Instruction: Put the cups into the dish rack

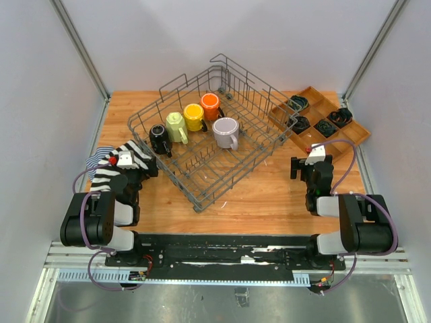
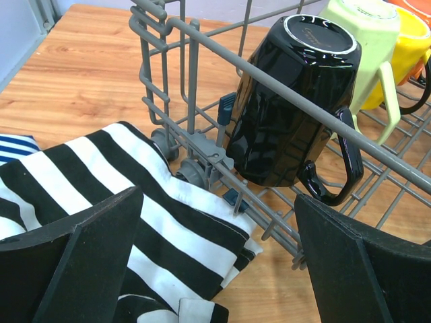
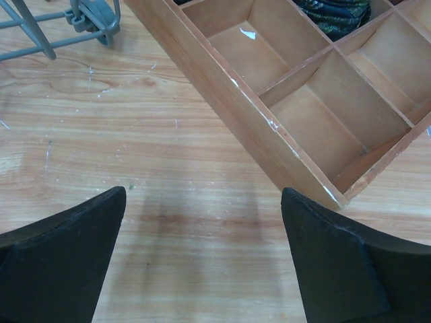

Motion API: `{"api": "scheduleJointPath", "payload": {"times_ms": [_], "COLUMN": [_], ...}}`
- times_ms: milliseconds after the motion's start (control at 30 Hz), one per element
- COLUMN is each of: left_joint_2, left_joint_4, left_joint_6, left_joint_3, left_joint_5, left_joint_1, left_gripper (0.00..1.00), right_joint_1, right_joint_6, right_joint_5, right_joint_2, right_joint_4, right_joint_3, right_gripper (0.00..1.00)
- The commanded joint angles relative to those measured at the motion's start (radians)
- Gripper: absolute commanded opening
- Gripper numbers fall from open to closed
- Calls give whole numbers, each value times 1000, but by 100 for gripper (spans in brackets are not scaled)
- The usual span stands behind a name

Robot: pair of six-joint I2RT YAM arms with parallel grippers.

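Note:
The grey wire dish rack (image 1: 202, 192) sits mid-table, turned like a diamond. Inside it, upside down in a row, stand the black mug (image 1: 159, 138), pale cream-yellow mug (image 1: 176, 126), yellow mug (image 1: 194, 116) and orange mug (image 1: 210, 105); the lavender-grey mug (image 1: 226, 132) stands beside them. The left wrist view shows the black mug (image 2: 293, 101) behind the rack's rim (image 2: 202, 145), with the cream mug (image 2: 367, 47) and yellow mug (image 2: 411, 54) beyond. My left gripper (image 1: 138, 163) (image 2: 215, 256) is open and empty beside the rack's left corner. My right gripper (image 1: 311, 161) (image 3: 202, 256) is open and empty over bare table.
A black-and-white striped cloth (image 1: 114, 165) (image 2: 135, 202) lies under my left gripper against the rack. A brown wooden compartment tray (image 1: 320, 121) (image 3: 289, 101) with black coils stands at the back right, close in front of my right gripper. White walls enclose the table.

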Motion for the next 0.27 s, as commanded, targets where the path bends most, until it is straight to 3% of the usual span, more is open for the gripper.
{"api": "scheduleJointPath", "payload": {"times_ms": [0,233], "left_joint_2": [0,0], "left_joint_4": [28,28], "left_joint_6": [17,17], "left_joint_3": [11,10], "left_joint_5": [-9,-9], "left_joint_1": [-2,-1], "left_gripper": [100,100], "right_joint_1": [11,11], "right_joint_6": [-1,-1], "right_joint_5": [26,24], "right_joint_2": [-11,-10], "right_joint_4": [-22,-12], "right_joint_3": [21,18], "right_gripper": [98,98]}}
